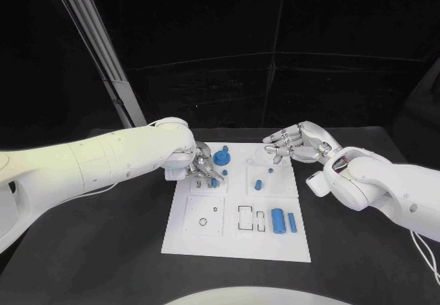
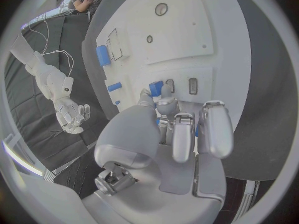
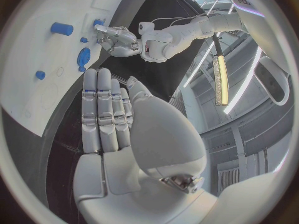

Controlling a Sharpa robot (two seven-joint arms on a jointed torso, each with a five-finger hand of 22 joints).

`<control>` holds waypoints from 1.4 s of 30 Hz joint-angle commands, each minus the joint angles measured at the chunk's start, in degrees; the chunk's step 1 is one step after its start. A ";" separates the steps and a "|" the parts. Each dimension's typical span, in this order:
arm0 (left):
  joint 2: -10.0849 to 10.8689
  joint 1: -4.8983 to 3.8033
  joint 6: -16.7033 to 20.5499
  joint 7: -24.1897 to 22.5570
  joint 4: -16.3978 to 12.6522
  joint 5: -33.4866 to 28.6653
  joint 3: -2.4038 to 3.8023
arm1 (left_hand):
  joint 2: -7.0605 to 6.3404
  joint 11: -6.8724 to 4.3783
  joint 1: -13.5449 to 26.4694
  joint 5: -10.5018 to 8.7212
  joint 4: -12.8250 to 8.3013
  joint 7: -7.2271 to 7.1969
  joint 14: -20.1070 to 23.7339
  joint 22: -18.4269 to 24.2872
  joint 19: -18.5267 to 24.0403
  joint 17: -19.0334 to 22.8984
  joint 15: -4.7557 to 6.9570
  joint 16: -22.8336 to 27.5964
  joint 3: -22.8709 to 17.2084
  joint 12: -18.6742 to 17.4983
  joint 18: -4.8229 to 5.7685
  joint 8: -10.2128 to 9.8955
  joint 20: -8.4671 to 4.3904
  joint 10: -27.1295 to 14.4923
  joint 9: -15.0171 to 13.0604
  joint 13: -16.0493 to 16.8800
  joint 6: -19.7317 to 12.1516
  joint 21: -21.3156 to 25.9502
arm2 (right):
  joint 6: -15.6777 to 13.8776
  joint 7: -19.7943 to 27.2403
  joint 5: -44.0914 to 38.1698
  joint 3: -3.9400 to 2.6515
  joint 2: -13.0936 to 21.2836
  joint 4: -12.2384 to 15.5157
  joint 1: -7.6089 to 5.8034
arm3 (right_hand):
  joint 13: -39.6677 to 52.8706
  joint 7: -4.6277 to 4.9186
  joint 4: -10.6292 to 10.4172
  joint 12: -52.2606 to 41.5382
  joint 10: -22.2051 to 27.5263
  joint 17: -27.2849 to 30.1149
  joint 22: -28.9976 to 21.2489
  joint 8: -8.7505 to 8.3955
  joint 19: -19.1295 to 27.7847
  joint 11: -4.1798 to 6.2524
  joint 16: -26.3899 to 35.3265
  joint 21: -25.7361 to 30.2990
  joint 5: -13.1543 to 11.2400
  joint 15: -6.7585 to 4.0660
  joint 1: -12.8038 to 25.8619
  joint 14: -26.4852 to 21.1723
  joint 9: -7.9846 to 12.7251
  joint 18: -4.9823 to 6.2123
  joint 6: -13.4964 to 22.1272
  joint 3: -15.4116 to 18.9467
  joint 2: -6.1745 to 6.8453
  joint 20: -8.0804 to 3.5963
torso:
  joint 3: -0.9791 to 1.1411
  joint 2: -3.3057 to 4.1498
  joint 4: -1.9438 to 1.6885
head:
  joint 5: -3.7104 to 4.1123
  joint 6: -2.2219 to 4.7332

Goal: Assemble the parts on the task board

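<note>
A small blue part was pinched by the left hand over the task board, near its far left corner. To seat it well, the part would best be kept upright and lowered squarely into its recess. The right hand was held part open and empty at the board's far right corner. Two blue cylinders lay at the near right.
</note>
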State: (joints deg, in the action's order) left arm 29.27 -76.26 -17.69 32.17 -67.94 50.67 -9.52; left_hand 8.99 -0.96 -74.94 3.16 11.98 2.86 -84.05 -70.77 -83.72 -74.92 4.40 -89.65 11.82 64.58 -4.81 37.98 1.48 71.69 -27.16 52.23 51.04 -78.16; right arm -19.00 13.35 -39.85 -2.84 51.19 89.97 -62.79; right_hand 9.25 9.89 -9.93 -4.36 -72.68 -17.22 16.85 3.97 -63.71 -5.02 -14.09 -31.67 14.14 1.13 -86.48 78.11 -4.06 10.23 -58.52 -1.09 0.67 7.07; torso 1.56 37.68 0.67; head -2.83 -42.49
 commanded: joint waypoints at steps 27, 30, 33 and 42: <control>5.44 -0.05 7.80 -3.28 -5.94 -0.22 0.00 | -10.85 -0.42 5.27 0.73 -9.94 0.07 -5.95 0.13 -0.30 -15.08 0.57 -0.35 -47.28 -0.26 0.91 2.29 -0.24 0.82 -3.93 -0.64 -2.82 0.56 | 1.51 0.04 0.22 -0.03 -0.63 -0.79 -0.10 | -0.50 0.20 -0.36 0.40 -0.04 -0.12 -0.33 -0.35 -0.17 -0.41 1.02 0.72 0.57 0.31 0.32 0.30 0.08 0.15 0.70 -0.53 0.50 0.16 | -0.03 -0.07 -0.18 | -0.33 -0.52; 6.22 -0.02 8.91 -3.94 -6.90 1.41 -0.03 | -11.10 -0.46 5.53 0.71 -10.20 0.03 -5.95 -0.03 -0.37 -15.08 0.60 -0.35 -47.90 -0.08 0.93 2.47 -0.26 0.97 -4.10 -0.45 -2.86 0.48 | 1.52 0.08 0.22 -0.03 -0.57 -0.79 -0.10 | -0.56 0.23 -0.43 0.41 -0.01 -0.13 -0.37 -0.35 -0.16 -0.44 1.13 0.79 0.56 0.34 0.41 0.30 0.08 0.15 0.75 -0.54 0.51 0.19 | 0.00 -0.09 -0.24 | -0.47 -0.51; 6.81 0.12 10.21 -4.81 -7.77 3.63 -0.06 | -11.58 -0.51 5.71 0.68 -10.62 -0.03 -5.95 -0.04 -0.40 -15.08 0.65 -0.35 -48.51 0.11 0.93 2.66 -0.31 1.16 -4.28 -0.25 -2.88 0.50 | 1.54 0.12 0.22 -0.02 -0.53 -0.80 -0.10 | -0.63 0.25 -0.55 0.43 0.01 -0.15 -0.42 -0.33 -0.14 -0.47 1.24 0.88 0.55 0.38 0.53 0.31 0.08 0.14 0.80 -0.57 0.48 0.23 | 0.00 -0.13 -0.24 | -0.52 -0.54; 7.36 1.19 14.13 -6.18 -9.22 8.15 -0.18 | -11.94 -0.57 5.83 0.65 -10.90 -0.08 -5.95 -0.27 -0.50 -15.08 0.69 -0.35 -48.92 0.25 0.97 2.81 -0.35 1.33 -4.40 -0.11 -2.83 0.36 | 1.57 0.25 0.22 -0.02 -0.44 -0.83 -0.10 | -0.75 0.29 -0.72 0.45 0.08 -0.19 -0.50 -0.33 -0.12 -0.52 1.43 1.01 0.56 0.43 0.73 0.32 0.07 0.14 0.89 -0.60 0.44 0.28 | 0.01 -0.10 -0.12 | -0.70 -0.60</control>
State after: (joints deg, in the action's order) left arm 36.61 -75.11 -6.98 27.73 -76.95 55.16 -9.71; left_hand -3.01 -1.46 -69.02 3.98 10.04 3.02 -83.95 -70.99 -84.02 -74.91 5.12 -89.65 -27.76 64.57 -4.82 40.47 1.17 72.61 -31.51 52.06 48.56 -77.75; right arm -17.88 13.10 -39.85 -2.83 50.72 89.07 -62.78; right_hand 8.54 10.14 -10.42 -4.14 -72.68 -17.33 16.44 3.97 -63.71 -5.02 -12.77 -30.99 14.35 1.33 -86.24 78.31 -4.07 10.23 -57.95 -1.58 0.90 7.07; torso 1.54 37.57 0.43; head -3.47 -43.10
